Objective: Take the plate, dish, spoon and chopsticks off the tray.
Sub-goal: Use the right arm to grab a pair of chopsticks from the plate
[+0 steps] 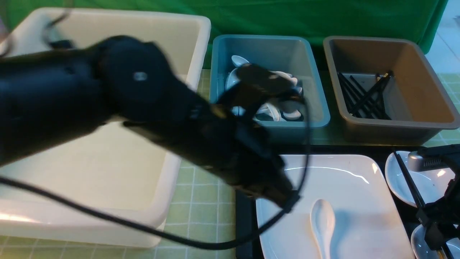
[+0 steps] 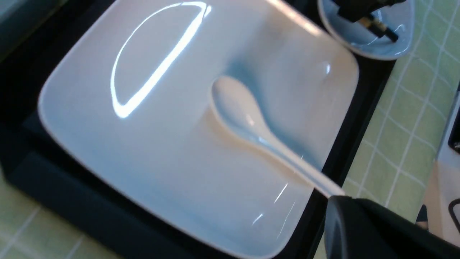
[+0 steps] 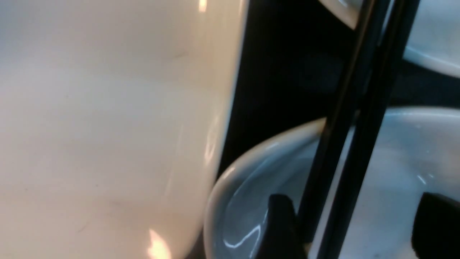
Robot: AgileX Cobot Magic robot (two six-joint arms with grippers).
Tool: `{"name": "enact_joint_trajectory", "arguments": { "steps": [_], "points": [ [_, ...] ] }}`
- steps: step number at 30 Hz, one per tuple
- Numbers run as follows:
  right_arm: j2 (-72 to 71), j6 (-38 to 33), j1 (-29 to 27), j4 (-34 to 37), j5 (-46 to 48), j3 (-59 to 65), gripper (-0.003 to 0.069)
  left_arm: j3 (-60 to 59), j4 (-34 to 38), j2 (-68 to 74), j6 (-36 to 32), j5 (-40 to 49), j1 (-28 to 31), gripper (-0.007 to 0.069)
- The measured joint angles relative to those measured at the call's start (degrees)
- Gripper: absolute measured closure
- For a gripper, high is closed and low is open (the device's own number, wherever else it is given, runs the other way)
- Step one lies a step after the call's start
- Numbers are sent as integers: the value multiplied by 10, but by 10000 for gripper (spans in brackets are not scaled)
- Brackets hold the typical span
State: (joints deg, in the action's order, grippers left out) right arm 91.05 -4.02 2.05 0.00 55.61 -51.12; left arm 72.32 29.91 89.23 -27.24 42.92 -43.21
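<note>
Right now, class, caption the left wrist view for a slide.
Glossy white soup spoon lying on large white rounded-square plate atop black tray.

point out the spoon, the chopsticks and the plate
spoon (image 1: 323,225), front view, bowl near the handle
chopsticks (image 3: 366,126), right wrist view, mid-shaft of one stick
plate (image 1: 354,187), front view, bare surface beyond the spoon

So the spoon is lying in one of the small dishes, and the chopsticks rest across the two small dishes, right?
No. The spoon lies on the large plate, not in a small dish, as the front view shows. The chopsticks do rest across the two small dishes.
</note>
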Motion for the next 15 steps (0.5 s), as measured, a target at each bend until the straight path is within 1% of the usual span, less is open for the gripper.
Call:
{"name": "enact_joint_trajectory", "arguments": {
  "steps": [6, 15],
  "points": [
    [0, 0, 0, 0, 1, 0, 207, 72, 4, 74, -6, 1, -19, 641],
    [0, 0, 0, 0, -2, 0, 207, 96, 4, 110, -17, -7, -19, 641]
  ]
}}
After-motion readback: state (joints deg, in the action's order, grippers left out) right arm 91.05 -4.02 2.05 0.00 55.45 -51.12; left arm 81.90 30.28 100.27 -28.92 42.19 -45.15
